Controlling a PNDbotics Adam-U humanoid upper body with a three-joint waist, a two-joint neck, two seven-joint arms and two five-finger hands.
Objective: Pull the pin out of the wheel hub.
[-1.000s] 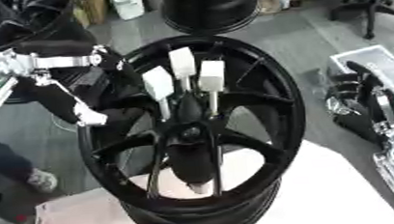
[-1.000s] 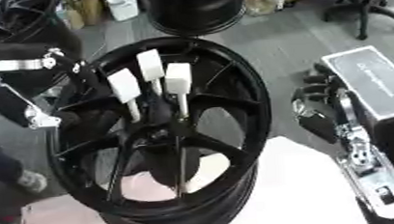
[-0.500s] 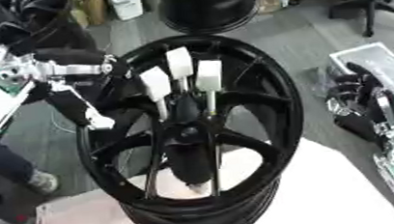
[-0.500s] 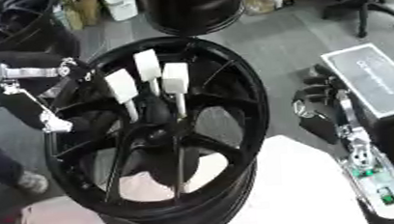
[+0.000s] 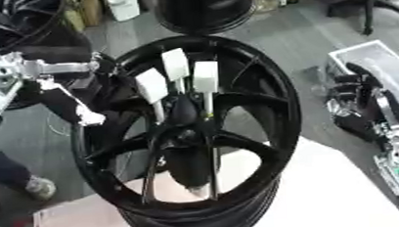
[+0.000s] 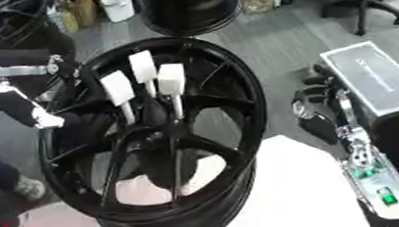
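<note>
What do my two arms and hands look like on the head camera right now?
The left arm is silver metal with black sections, its left hand ending in black fingers with white tips. The right hand is black, on a silver forearm with an exposed board and a green light.

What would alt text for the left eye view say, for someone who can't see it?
A black wheel hub stands on a pale surface with three white-headed pins sticking out of its centre. The robot's left hand reaches in from the left, beside the rim and not touching the pins, while its right hand rests at the right edge.
</note>
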